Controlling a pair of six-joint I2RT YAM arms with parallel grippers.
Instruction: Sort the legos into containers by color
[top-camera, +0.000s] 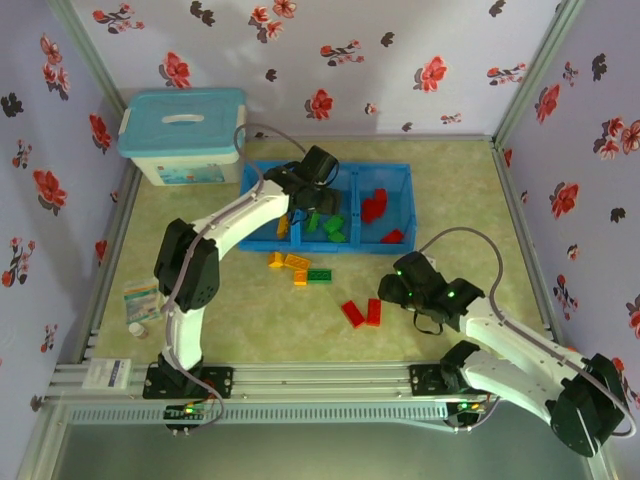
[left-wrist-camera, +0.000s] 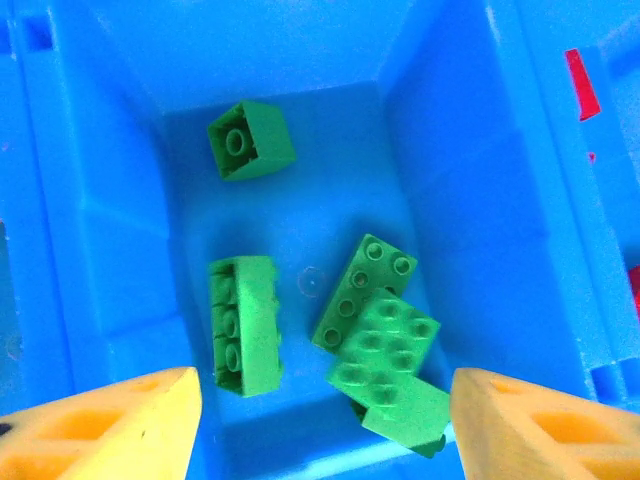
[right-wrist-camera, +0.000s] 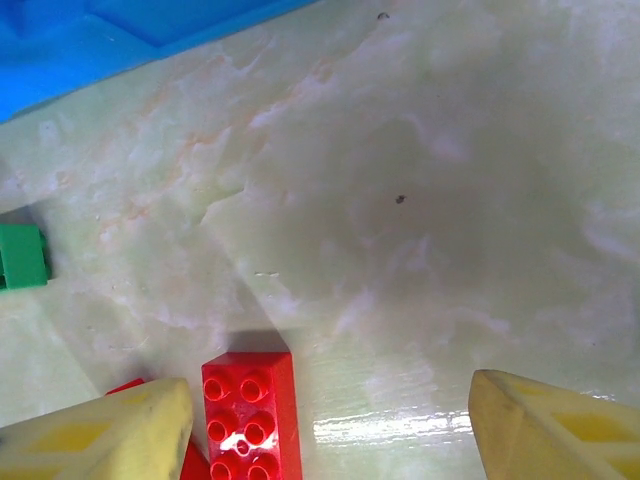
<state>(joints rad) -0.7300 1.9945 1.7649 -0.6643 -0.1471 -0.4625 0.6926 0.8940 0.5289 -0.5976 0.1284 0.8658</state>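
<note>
"Left gripper (top-camera: 312, 203) first. Is it holding anything?"

"No. It hangs over the middle compartment (top-camera: 335, 215) of the bright-blue tray (top-camera: 385, 167), yellow fingers (left-wrist-camera: 110, 430) spread wide with nothing between them. The right gripper (top-camera: 390, 295) is spread just as wide, close above the table (top-camera: 470, 200) beside two red bricks (top-camera: 362, 312), gripping nothing."

"And the legos themselves?"

"Small studded bricks. From above, green bricks (top-camera: 333, 226) lie in the middle compartment, red pieces (top-camera: 376, 205) in the right one and an orange-yellow piece (top-camera: 282, 228) in the left. Loose on the table just in front of the tray are three orange-yellow bricks (top-camera: 295, 266) and a green brick (top-camera: 320, 275)."

"What do the wrist cameras add?"

"The left wrist shows the studs on at least four green ones. One is tipped on its side (left-wrist-camera: 243, 325), one sits apart toward the far wall (left-wrist-camera: 250, 140), and two are stacked crookedly (left-wrist-camera: 385, 350). The right wrist shows a red brick (right-wrist-camera: 250, 415) lying studs-up just beside the finger at the lower left of that view, with a second red one touching it, half hidden under that finger. The overhead takes in a white storage box (top-camera: 183, 150) with a pale-blue lid, left of the tray."

"Any writing?"

"A printed card (top-camera: 142, 298) lies near the left arm's base and a white label (top-camera: 105, 373) sits on the rail, both too small to read. The picture on the box's front is a blur."
</note>
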